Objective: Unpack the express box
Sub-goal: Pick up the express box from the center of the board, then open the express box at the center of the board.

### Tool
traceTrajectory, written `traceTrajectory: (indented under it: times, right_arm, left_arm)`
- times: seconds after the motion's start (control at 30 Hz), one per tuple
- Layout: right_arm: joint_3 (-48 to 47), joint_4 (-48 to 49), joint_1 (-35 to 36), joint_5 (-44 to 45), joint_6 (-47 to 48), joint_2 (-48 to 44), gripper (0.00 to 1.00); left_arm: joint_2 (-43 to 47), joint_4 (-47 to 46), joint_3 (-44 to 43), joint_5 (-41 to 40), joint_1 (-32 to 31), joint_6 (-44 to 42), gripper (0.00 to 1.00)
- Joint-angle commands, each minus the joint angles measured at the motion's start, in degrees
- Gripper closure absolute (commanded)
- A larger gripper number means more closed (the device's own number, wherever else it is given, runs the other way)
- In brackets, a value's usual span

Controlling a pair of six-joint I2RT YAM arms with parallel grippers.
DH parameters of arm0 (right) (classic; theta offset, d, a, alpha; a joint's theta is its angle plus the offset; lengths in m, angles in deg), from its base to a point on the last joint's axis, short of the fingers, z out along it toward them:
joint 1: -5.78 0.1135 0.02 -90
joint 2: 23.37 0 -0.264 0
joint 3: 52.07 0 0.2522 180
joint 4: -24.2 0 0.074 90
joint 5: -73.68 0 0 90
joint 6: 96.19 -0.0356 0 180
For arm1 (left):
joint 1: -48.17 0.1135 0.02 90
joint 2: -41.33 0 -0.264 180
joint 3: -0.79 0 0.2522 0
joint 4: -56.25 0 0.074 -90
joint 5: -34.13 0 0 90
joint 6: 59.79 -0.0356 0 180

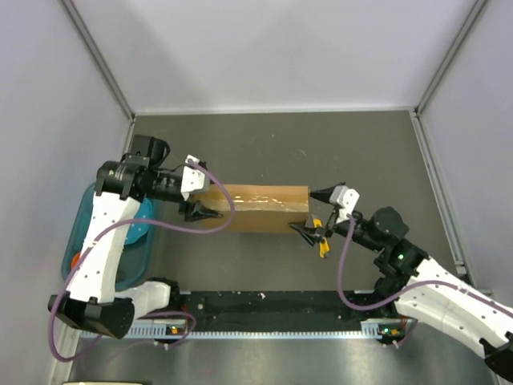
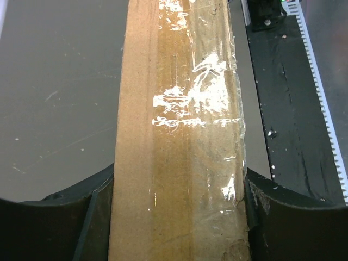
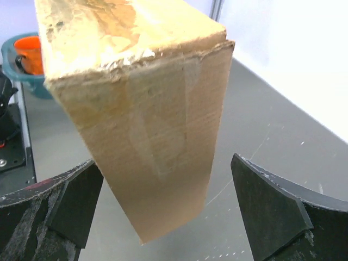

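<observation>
Left gripper (image 2: 179,220) clamps express box (image 1: 260,207); right gripper (image 1: 304,211) released, facing its end. Scuffed grey table (image 1: 280,144) beneath, white walls (image 1: 272,48) beyond.

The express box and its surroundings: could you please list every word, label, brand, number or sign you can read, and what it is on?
None can be read. The express box shows only plain brown cardboard and glossy clear tape, no print or label.
The small yellow tool is too small to show any marking.
</observation>
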Motion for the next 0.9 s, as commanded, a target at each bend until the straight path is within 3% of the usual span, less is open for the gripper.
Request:
traceTrajectory:
  times: [0.0, 0.4, 0.5, 0.63, 0.67, 0.7, 0.77, 0.87]
  right_arm:
    - [-2.6, 0.8, -0.5, 2.6, 3.1, -3.8, 0.01]
    - [-9.8, 1.1, -0.5, -18.6, 0.8, 0.4, 0.03]
    - [-11.4, 1.0, -0.6, -26.3, -1.8, 1.8, 0.18]
    - [-11.9, -1.2, -0.5, -25.5, -2.0, 1.0, 0.63]
    - [-12.0, -1.9, -0.5, -23.6, -1.5, 0.0, 0.69]
    - [-12.1, -3.1, -0.5, -22.6, -1.3, -0.4, 0.76]
    - [-13.0, -4.5, -0.5, -19.8, -1.0, -1.0, 0.78]
    - [-14.4, -6.2, -0.6, -18.4, -0.8, -1.1, 0.82]
  left_arm:
    - [1.7, 9.8, -5.7, 7.8, -2.2, 4.6, 1.0]
    - [2.9, 9.7, -10.5, 9.1, -10.7, 11.4, 1.0]
    - [2.1, 9.7, -12.3, 11.1, -10.8, 12.9, 1.0]
    - [0.7, 9.6, -15.8, 11.4, -10.8, 14.1, 0.99]
    - [0.5, 9.5, -16.5, 10.7, -10.8, 14.5, 0.96]
    - [0.3, 7.3, -17.0, 8.3, -10.8, 15.6, 0.83]
    - [0.8, 3.5, -17.6, 5.4, -10.8, 20.5, 0.73]
    - [3.2, -2.9, -16.1, 2.2, -10.8, 25.0, 0.47]
